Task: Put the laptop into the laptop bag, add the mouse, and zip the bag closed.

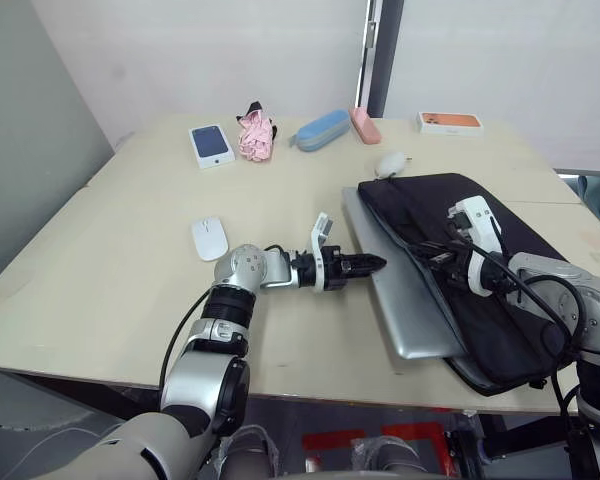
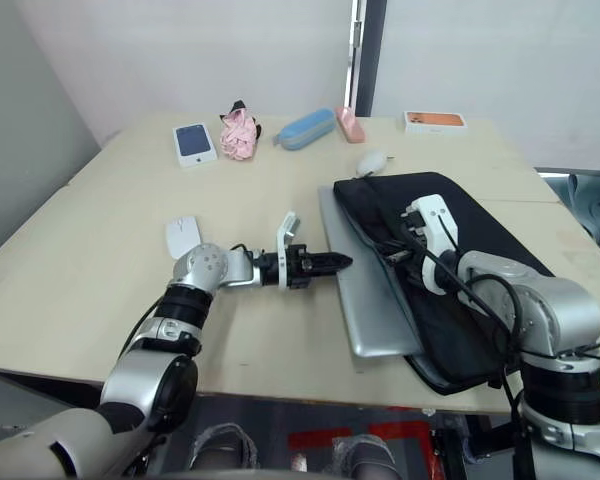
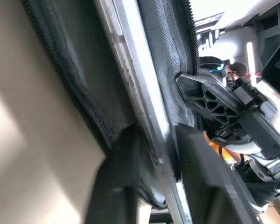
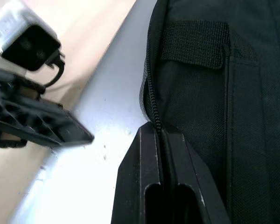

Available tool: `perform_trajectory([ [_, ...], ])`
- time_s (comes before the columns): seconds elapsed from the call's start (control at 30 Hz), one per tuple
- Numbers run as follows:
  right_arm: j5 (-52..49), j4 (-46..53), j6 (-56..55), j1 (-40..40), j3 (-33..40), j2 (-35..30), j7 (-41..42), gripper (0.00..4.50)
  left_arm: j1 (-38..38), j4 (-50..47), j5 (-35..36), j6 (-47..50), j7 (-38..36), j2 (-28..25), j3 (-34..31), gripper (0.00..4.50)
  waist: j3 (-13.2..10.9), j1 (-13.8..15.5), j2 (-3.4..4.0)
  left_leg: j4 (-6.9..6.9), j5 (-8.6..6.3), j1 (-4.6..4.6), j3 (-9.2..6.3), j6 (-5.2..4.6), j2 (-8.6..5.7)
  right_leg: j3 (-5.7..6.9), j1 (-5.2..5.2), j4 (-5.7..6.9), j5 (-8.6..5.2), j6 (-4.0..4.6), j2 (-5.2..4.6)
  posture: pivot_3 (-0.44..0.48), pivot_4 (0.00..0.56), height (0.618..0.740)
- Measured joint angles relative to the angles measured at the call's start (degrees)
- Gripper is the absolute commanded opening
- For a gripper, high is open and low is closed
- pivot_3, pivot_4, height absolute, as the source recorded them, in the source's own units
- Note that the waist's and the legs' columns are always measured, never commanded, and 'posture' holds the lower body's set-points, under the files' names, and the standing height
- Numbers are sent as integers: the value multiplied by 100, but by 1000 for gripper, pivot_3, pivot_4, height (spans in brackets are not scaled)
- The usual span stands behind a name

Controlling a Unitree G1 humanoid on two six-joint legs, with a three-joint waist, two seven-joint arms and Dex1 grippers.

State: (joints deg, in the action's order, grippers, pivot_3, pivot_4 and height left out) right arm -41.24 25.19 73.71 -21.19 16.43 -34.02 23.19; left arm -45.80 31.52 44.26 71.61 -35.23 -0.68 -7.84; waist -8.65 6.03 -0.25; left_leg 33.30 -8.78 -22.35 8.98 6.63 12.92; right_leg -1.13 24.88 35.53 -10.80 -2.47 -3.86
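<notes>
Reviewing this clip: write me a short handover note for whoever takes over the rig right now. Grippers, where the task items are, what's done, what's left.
Left gripper: fingers straddle the exposed long edge of the laptop, about shut on it.
Right gripper: fingers shut on the laptop bag's top flap, at the zipper edge.
Laptop: partly inside the bag, with a strip along its left side and its near corner sticking out.
Mouse: on the table, left of the left arm, untouched.
Done: laptop partly inserted.
Left: push the laptop fully in, add the mouse, zip the bag.
</notes>
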Motion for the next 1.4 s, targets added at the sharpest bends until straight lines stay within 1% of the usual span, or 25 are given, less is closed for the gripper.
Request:
perform_trajectory([
  [0.13, -12, -12, -17, 20, 71, 18, -15, 0, 5, -82, -2, 126, -11, -11, 3, 238, 0, 8, 0, 0, 0, -1, 1, 0, -3, -1, 0, -1, 0, 0, -2, 0, 150, 740],
  [0.2, -31, -12, 25, 11, 113, 151, -108, 0, 47, -139, -3, 151, -11, -2, 6, 238, 0, 7, 0, 0, 0, -1, 1, 0, -3, -1, 0, -1, 0, 0, -2, 0, 150, 740],
  [0.33, -107, -12, 216, -148, 239, 648, -434, 0, 105, -176, -27, 134, 18, 68, 2, 238, 0, -17, 1, 0, 0, 1, 1, -1, -2, -1, 1, 1, 0, 0, -2, 0, 150, 740],
  [0.47, -190, -3, 504, -387, 343, 1255, -868, 0, 103, -176, -64, 40, 143, 260, -54, 238, -1, -22, 4, 0, 0, 0, 2, 0, -2, -1, 1, 0, 0, 0, -3, 0, 150, 740],
  [0.57, -218, -1, 758, -618, 615, 1697, -1229, 0, 103, -173, -146, -88, 237, 377, -215, 238, -4, -29, 8, -3, 0, 0, 2, 0, -2, -1, 3, -1, 0, 0, -3, 0, 150, 740],
  [0.73, -275, 18, 1171, -887, 954, 2093, -1532, 0, 13, 46, -154, -373, 425, 638, -476, 238, -5, -7, 9, -11, 1, -2, 2, 2, -4, 1, 2, -12, 1, -2, -3, 0, 150, 740],
  [0.87, -341, 23, 1471, -1086, 1124, 2185, -1615, 0, -112, 269, -150, -512, 553, 728, -633, 238, -5, -4, 10, -19, 1, -2, 2, 2, -6, 1, 2, -21, 9, -15, -4, 0, 150, 740],
  [1.03, -342, 70, 1714, -1142, 1185, 2206, -1632, 0, -198, 441, -119, -589, 662, 743, -742, 238, -5, -9, 11, -23, 1, -2, 3, 5, -6, 1, 2, -24, 23, -39, -4, 0, 150, 740],
  [1.3, -328, 236, 1848, -1229, 1274, 2564, -1836, 0, -242, 545, -120, -694, 674, 748, -766, 238, -5, -5, 12, -24, 1, -1, 2, 6, -7, 2, 2, -24, 23, -40, -5, 0, 150, 740],
  [1.4, -324, 238, 1848, -1228, 1224, 2562, -1879, 0, -246, 545, -120, -697, 674, 749, -765, 238, -5, -2, 12, -23, 2, -1, 2, 6, -7, 2, 2, -24, 24, -40, -5, 0, 150, 740],
])
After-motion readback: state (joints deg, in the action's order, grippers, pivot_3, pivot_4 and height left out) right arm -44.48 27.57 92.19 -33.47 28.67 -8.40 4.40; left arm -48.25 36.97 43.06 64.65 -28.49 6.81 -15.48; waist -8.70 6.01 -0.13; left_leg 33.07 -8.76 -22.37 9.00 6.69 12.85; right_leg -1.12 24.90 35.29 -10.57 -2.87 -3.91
